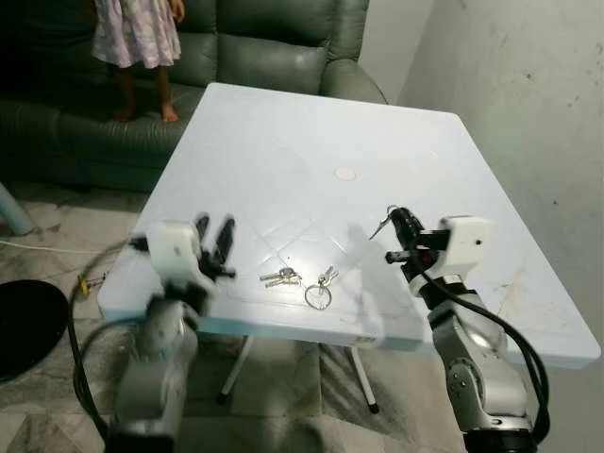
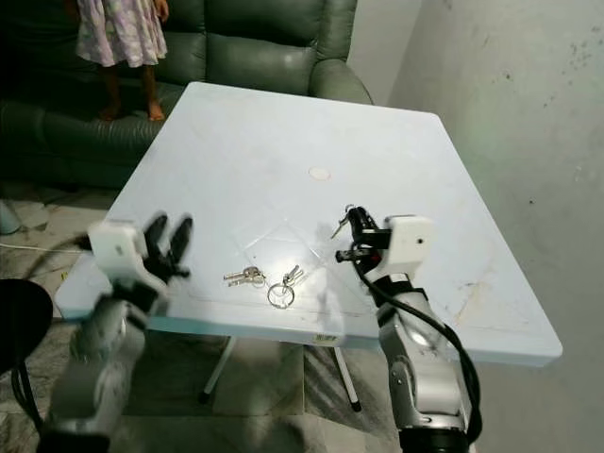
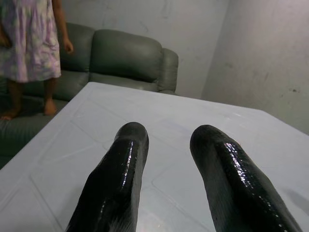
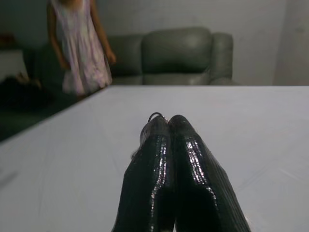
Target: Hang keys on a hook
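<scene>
From the left eye, I see a big white desk (image 1: pixel 311 142) in front of a dark green sofa (image 1: pixel 274 47). A person in a flowery dress (image 1: pixel 137 33) stands on the sofa. Two bunches of keys lie close to the near edge of the desk: a brassy bunch (image 1: pixel 281 276) and, just beside it, a silvery bunch on a ring (image 1: pixel 321 288). The right hand (image 1: pixel 392 219) is up above the desk, to the right of those bunches. Its two black fingers are pressed together, and a small key bit (image 1: pixel 379 225) sticks out at the tip. The left hand (image 1: pixel 215 238) hangs over the near left corner with its fingers a little apart and nothing in them.

The right eye shows the same things. I can't spot any hook here, only a bare grey wall (image 2: pixel 510 113) on the right.

The left wrist looks along two shiny fingers (image 3: pixel 118 179) with a clear gap between them, pointing over the desk at the sofa.

The right wrist shows its fingers (image 4: pixel 159 164) squeezed tight, with a thin wire loop (image 4: pixel 155 115) peeking out at the top.

I think the pinch holds only a tiny bit of the key, so it could slip out and drop when the arm swings. With no hook to be seen, the robot must turn and look, and a bump could shake the key loose.
</scene>
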